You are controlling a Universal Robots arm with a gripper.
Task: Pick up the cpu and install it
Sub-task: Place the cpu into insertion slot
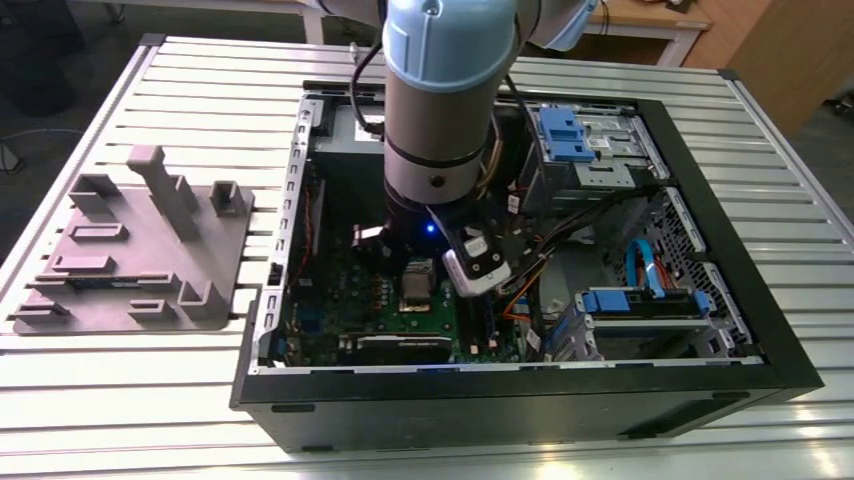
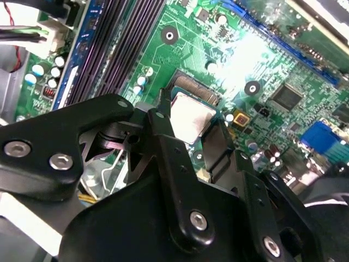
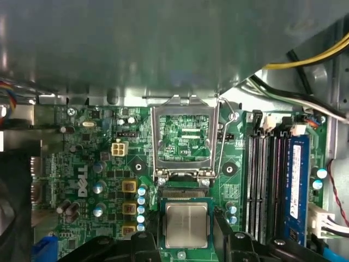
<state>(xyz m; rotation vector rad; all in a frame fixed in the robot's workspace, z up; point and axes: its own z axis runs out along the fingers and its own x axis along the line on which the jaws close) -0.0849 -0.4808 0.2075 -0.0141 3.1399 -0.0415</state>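
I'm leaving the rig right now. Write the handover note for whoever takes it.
Gripper: down inside the open computer case, over the motherboard, fingers on either side of the cpu, apparently shut on it.
Cpu: silvery top up, at the socket; whether it is fully seated cannot be told.
Retention frame: tipped up, open.
Grey fixture plate: on the table at the exterior view's left.
Done: cpu picked up and brought to the socket.
Left: confirm seating, release the cpu, close the frame.

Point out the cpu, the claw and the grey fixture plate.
cpu (image 3: 186, 225), first wrist view, middle of its metal top.
claw (image 2: 192, 143), second wrist view, midway between its fingertips.
grey fixture plate (image 1: 134, 290), exterior view, its flat base.
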